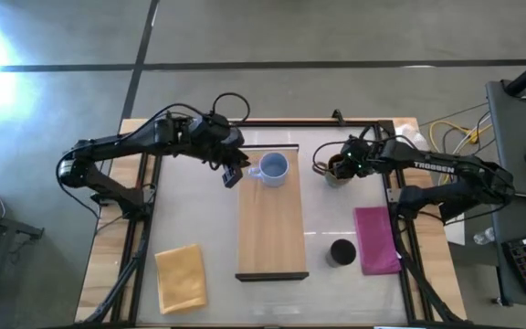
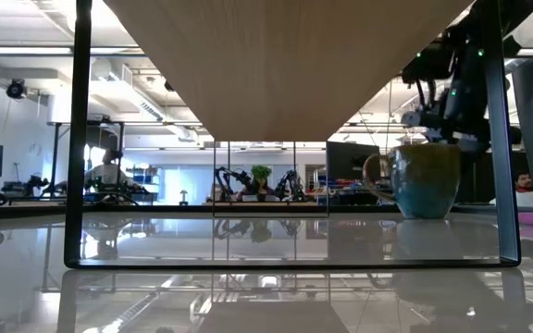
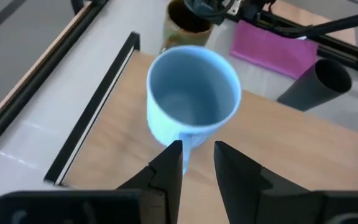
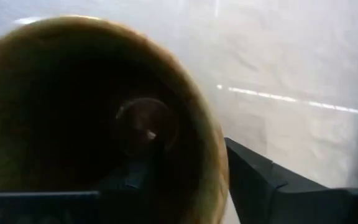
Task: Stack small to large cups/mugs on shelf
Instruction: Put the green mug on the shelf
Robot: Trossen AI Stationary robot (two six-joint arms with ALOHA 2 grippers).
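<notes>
The light-blue mug (image 1: 273, 168) stands upright on the far end of the light-wood shelf (image 1: 270, 228). My left gripper (image 1: 233, 174) is open just left of it, and the mug's handle (image 3: 188, 142) sits right in front of the gap between the fingertips; I see no touch. The brown mug (image 1: 335, 168) stands on the table right of the shelf, with my right gripper (image 1: 343, 165) closing on it. The black handleless cup (image 1: 341, 251) stands on the table near the shelf's near right corner. My right gripper is closing on the brown mug's rim wall (image 4: 211, 163), one finger inside the dark hollow and one finger (image 4: 253, 177) outside. The fingers come from above and the table's right, slanting down. The mug stands upright with its base on the table (image 2: 426, 215).
A magenta cloth (image 1: 375, 239) lies right of the black cup, and a yellow cloth (image 1: 181, 277) lies at the near left. The shelf's dark end legs (image 2: 81, 139) stand on the glossy tabletop. Most of the shelf's board nearer than the blue mug is bare.
</notes>
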